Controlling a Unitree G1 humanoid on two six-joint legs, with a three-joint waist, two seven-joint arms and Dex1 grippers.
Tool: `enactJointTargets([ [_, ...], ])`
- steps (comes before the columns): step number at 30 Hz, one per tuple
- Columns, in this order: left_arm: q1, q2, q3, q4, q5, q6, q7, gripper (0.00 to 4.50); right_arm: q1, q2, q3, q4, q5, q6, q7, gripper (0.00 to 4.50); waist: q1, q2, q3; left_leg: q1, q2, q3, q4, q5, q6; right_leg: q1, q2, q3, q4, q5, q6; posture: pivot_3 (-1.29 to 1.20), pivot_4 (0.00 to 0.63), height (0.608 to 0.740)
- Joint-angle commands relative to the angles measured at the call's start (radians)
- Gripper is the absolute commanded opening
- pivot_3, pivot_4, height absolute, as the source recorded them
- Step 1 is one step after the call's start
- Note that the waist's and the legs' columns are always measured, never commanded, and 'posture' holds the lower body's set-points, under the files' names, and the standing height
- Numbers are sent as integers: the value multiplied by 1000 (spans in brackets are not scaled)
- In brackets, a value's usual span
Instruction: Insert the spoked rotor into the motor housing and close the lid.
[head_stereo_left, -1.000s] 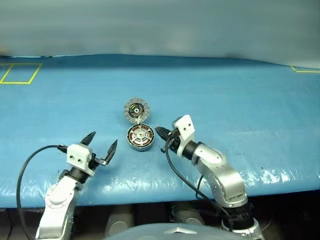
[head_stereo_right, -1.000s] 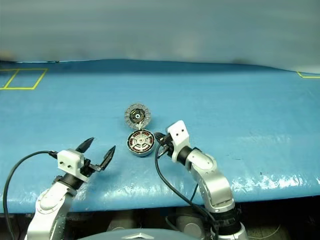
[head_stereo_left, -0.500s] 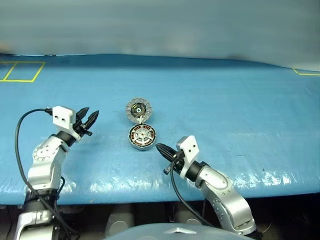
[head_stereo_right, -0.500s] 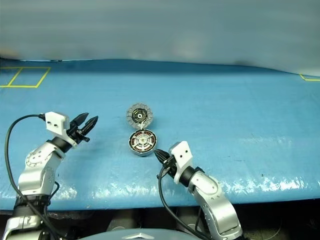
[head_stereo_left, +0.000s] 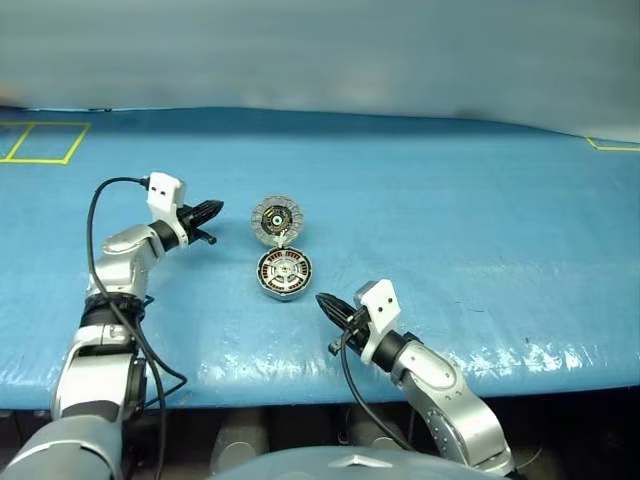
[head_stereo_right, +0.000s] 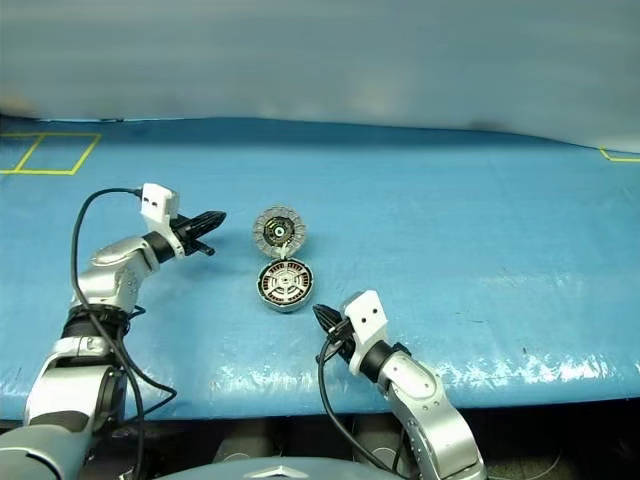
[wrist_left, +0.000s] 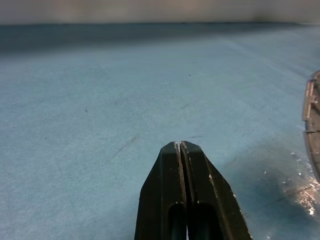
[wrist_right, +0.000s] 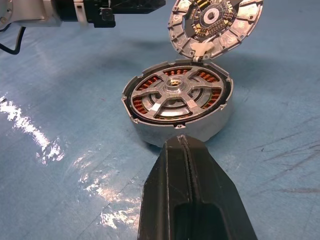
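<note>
Beside the lid (head_stereo_left: 276, 219), the left gripper (head_stereo_left: 216, 210) points level, fingers pressed together

A glossy blue plastic-like sheet covers the tabletop (head_stereo_left: 480, 200), throwing white glare near its front edge. The motor housing (wrist_right: 177, 102) looks like matt grey cast metal, with copper-brown windings beneath the brushed silver spoked rotor (wrist_right: 175, 96). The lid (wrist_right: 215, 22) shows bright metal segments. Both tools' fingers (wrist_right: 192, 195) are smooth black plastic.

A blue table (head_stereo_left: 480, 220) fills the scene, with yellow tape outlines (head_stereo_left: 40, 145) at its ten o'clock corner.
</note>
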Motion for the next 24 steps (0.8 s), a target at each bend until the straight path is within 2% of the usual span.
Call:
enactJointTargets([
  [1, -76, -19, -31, 87, 52, -74, -20, 62, -3, 1, 5, -40, 4, -13, -16, 0, 1, 0, 0, 0, 0, 0, 0, 0, 0, 0, 0, 0, 0, 0, 0, 0, 150, 740],
  [12, -240, -63, -94, 298, 126, -225, -247, 62, -5, -7, 12, -45, 1, -16, -45, 0, 2, 0, 0, -1, 0, 0, 0, 0, 0, 0, 1, 0, 0, 0, 0, 0, 150, 740],
  [24, -269, -25, -136, 281, 123, -85, -624, 62, 1, -5, 24, -30, -10, -4, -80, 0, -1, 0, 0, -1, 0, -1, 1, 0, 0, 0, 0, 0, 0, 0, 0, 0, 150, 740],
])
